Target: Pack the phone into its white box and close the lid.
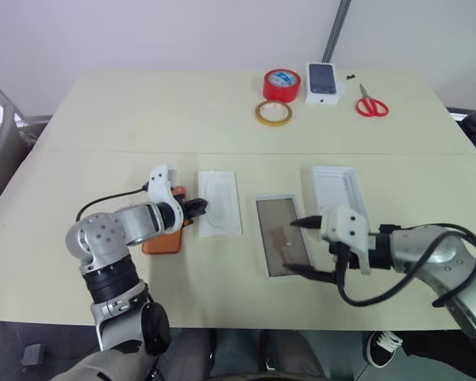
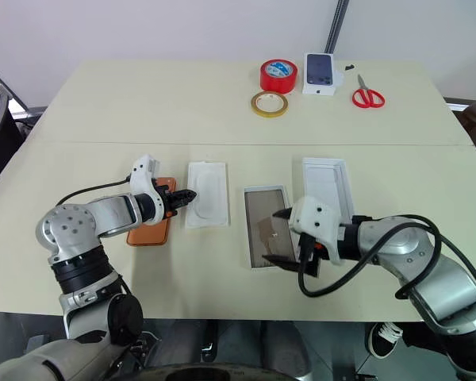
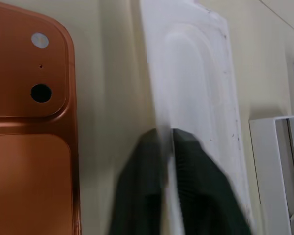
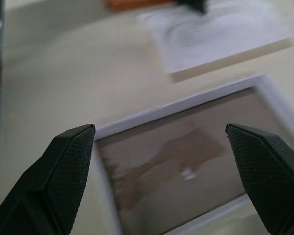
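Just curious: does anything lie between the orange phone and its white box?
Yes: the white insert, pinched by the left gripper, and a brown-lined tray lie between the phone and the white box.

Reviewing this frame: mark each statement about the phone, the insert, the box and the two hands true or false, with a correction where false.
1. The left hand is shut on the edge of the white insert. True.
2. The phone lies inside the white box. False: it lies on the table, beside the insert.
3. The right hand is open above the white box. True.
4. The phone lies with its camera side up. True.
5. The scissors lie next to the phone. False: they lie at the table's far edge, near the red tape roll.
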`<action>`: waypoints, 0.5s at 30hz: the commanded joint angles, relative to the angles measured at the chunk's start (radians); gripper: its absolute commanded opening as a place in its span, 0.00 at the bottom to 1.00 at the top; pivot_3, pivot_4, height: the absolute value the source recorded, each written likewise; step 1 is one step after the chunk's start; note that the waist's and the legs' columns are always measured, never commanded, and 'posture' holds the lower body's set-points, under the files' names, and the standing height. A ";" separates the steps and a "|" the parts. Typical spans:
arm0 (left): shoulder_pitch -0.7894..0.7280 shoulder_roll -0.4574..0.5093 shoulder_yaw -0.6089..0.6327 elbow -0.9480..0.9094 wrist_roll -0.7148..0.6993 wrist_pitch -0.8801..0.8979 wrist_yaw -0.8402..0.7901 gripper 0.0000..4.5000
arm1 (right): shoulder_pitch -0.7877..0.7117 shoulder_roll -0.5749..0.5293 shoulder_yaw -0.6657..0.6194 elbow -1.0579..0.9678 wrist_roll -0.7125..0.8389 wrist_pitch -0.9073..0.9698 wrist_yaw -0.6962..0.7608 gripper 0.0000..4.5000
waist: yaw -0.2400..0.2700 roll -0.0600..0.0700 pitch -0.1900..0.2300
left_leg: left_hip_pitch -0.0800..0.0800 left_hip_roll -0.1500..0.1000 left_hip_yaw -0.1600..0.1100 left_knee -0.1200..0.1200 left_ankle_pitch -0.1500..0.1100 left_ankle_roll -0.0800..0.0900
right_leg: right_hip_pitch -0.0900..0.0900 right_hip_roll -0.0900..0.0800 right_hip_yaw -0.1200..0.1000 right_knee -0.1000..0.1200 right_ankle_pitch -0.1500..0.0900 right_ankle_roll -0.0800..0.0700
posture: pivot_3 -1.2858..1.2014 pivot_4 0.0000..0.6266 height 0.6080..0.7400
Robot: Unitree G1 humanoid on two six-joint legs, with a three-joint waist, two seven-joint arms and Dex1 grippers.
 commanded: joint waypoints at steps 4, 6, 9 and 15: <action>-0.036 -0.022 0.041 -0.007 0.002 0.009 -0.026 0.00 | 0.037 -0.044 0.079 -0.064 -0.103 -0.058 0.024 0.94 | 0.002 0.000 0.000 | 0.000 0.000 0.000 0.000 0.000 -0.001 | 0.000 0.000 0.000 0.000 0.000 0.000 | 0.52 0.24 1.00; -0.046 -0.029 0.066 -0.002 -0.007 0.009 -0.028 0.00 | 0.038 -0.038 0.114 -0.071 -0.132 -0.055 0.017 0.82 | 0.004 -0.001 0.000 | 0.000 0.000 0.000 0.000 0.001 -0.001 | 0.000 0.000 0.000 0.000 0.000 0.000 | 0.52 0.24 1.00; -0.052 -0.029 0.075 -0.012 -0.030 0.009 -0.042 0.00 | 0.028 -0.040 0.173 -0.053 -0.210 -0.063 0.000 0.45 | 0.009 -0.001 0.000 | 0.000 0.000 0.000 0.000 0.001 -0.002 | 0.000 0.000 0.000 0.000 0.000 0.000 | 0.52 0.24 1.00; -0.063 -0.022 0.099 -0.028 -0.053 0.009 -0.054 0.00 | 0.013 -0.038 0.218 -0.001 -0.311 -0.111 0.001 0.01 | 0.015 -0.001 0.000 | 0.000 0.000 0.000 0.000 0.001 -0.003 | 0.000 0.000 0.000 0.000 0.000 0.000 | 0.52 0.24 1.00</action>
